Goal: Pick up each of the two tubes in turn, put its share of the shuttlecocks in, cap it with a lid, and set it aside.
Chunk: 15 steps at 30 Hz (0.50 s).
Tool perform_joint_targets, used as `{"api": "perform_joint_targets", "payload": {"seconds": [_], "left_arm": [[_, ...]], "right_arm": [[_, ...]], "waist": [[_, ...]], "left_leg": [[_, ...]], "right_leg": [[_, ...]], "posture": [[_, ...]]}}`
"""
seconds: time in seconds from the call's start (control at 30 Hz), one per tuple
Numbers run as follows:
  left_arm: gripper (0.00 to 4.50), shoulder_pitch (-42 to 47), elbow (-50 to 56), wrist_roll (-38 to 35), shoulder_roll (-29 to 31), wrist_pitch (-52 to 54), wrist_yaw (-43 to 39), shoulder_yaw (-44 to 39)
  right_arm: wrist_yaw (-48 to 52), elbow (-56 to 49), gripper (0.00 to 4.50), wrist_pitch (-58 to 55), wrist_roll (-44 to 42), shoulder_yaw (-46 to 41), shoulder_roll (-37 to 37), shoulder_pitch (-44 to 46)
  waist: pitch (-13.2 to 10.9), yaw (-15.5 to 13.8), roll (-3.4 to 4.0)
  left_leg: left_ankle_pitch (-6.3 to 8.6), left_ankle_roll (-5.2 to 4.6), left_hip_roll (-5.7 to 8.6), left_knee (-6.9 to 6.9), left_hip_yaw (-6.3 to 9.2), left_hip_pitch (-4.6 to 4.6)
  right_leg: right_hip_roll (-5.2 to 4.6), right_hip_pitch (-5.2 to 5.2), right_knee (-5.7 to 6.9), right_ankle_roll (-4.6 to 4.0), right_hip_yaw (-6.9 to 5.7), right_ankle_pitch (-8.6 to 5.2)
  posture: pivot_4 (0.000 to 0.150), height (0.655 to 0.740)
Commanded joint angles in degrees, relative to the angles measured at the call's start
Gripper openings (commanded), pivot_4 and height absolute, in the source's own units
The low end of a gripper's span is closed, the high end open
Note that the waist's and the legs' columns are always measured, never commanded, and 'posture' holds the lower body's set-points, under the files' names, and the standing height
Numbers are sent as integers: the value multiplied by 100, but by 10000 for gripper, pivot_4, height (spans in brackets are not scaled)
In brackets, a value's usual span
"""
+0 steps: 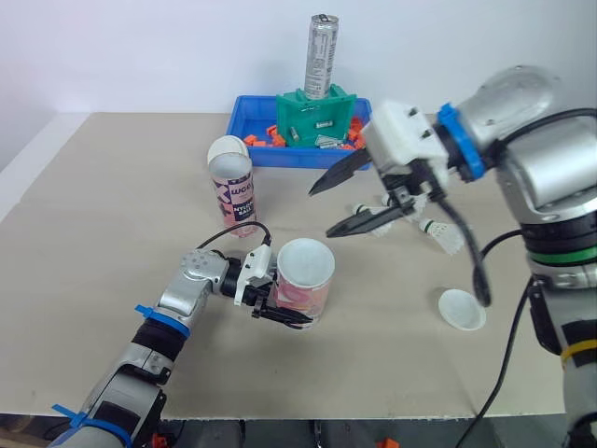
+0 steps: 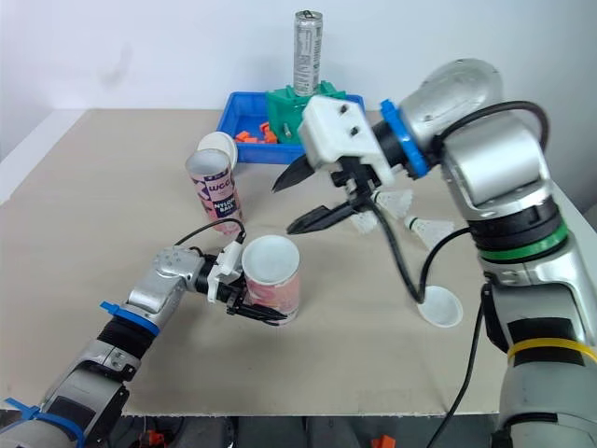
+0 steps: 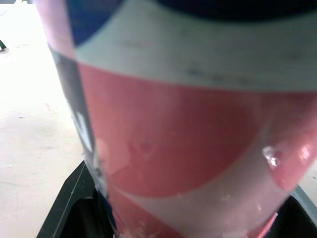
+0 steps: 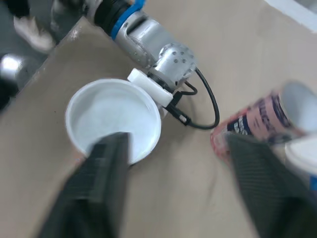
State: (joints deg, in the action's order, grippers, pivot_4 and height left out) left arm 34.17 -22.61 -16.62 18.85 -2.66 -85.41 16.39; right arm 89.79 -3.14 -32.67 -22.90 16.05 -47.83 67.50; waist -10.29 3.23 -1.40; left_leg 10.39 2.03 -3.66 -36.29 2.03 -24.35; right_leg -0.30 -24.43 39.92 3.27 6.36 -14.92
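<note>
Nearest, left gripper [image 1: 287, 315] pinches a glossy pink-and-white tube [image 1: 308, 285] low on its round wall, over the matte beige table [image 1: 93, 233]. A second cylindrical tube [image 1: 235, 198] stands farther left. Right gripper [image 1: 322, 213] hangs mid-table, its tapered black fingers spread and empty. Feathered shuttlecocks [image 1: 438, 229] lie right, and a round white lid [image 1: 462, 309] sits nearer.

Bright, even light; soft shadows.

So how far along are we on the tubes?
Early. Done: nothing visibly filled; one lid lies loose on the table. In hand: left gripper holds a tube capped with a white lid; right gripper hovers over it, jaws open, empty. Left: shuttlecocks lying on the table, second tube, capping it.
</note>
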Motion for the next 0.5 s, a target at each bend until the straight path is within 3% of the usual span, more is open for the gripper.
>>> {"api": "perform_joint_targets", "payload": {"seconds": [0.03,0.13,0.17,0.23,0.27,0.33,0.5], "left_arm": [[27607,-34,-116,147,19,-92,114,-19],[27607,-21,-91,83,-9,-44,130,-53],[34342,-15,-68,38,-18,-28,114,-72],[42447,-5,-39,-4,-19,-92,85,-101],[44453,-1,-44,2,-24,-262,109,-143],[44453,-18,107,-117,56,-213,64,-237],[44453,-159,519,-270,578,-47,-191,-419]], "right_arm": [[-110,-447,44540,-764,-440,-607,-473,-322],[-509,-900,44540,-851,-348,-929,-866,-1155],[-654,-1117,45000,-849,-375,-1072,-931,-1474],[-938,-1513,45000,-794,-494,-1378,-917,-1997],[-1122,-1693,45000,-696,-499,-1514,-854,-2261],[-1492,-2069,45000,-483,-711,-1899,-543,-2841],[-1823,-2439,45000,-279,-632,-2042,-583,-3673]], "waist": [[-1,-32,1],[-1,-47,-2],[-2,-47,-2],[-6,-31,1],[-9,-19,5],[-11,-9,2],[-13,-13,1]], "left_leg": [[3,-5,0,1,0,0],[4,-6,0,0,1,1],[5,-6,0,0,1,2],[5,-6,1,-1,-3,1],[5,-6,1,-1,-8,1],[5,-6,0,0,-9,0],[5,-6,0,2,-3,-3]], "right_leg": [[0,0,0,-1,0,-2],[0,2,-2,-1,-2,-4],[0,4,-6,-11,-3,-9],[-1,3,-10,-19,1,-11],[-1,-1,-11,-17,4,-8],[-1,-5,-9,6,6,5],[3,-1,-12,7,4,5]], "posture": [[1500,7075],[1500,7075],[1500,7075],[1500,7075],[1500,7075],[1500,7075],[1500,7075]]}}
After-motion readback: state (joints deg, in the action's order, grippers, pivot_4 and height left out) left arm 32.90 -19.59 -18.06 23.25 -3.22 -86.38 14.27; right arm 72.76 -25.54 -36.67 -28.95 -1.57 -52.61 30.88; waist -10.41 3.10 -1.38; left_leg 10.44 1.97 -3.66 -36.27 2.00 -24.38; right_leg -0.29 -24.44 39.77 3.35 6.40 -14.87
